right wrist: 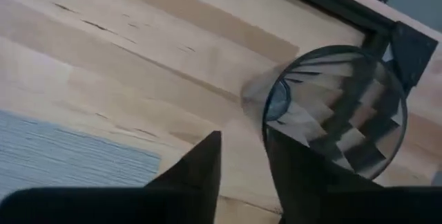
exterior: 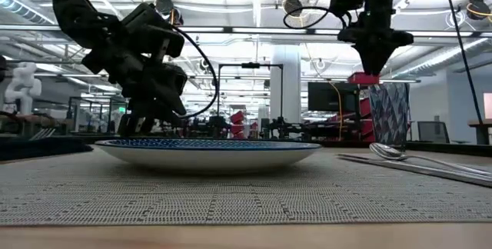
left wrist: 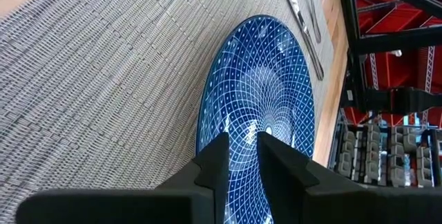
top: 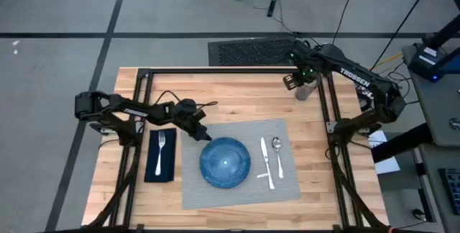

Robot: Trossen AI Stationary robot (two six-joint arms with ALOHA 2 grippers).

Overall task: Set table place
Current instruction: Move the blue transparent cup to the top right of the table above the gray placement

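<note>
A light wooden worktop (top: 237, 93) carries a place setting close to complete: a grey placemat (top: 241, 165) lies toward the near edge with a blue patterned plate (top: 225, 162) at its middle, a knife (top: 264, 162) and spoon (top: 277, 156) on its right part, and a fork (top: 161, 151) resting on a dark napkin (top: 160, 155) just off its left edge.

The left claw (left wrist: 242, 156) hovers at the plate's left rim with its fingers set narrow and nothing between them; in the low view it hangs just behind and above the plate, apparently clear of it.

The right claw (right wrist: 240, 156) works well apart from the placemat, near the worktop's far right corner, poised over a patterned drinking glass (right wrist: 336, 110). One finger appears to reach inside the rim and the other outside, the gap narrow, though whether the wall is actually pinched cannot be told.

The risk lies with the glass: a grip on one side of a thin rim could let it swing, slip or tip as it is lifted, and it stands close to the black frame rail (top: 327, 100). On the other side, a careless sweep by the left claw could nudge the plate off centre.
</note>
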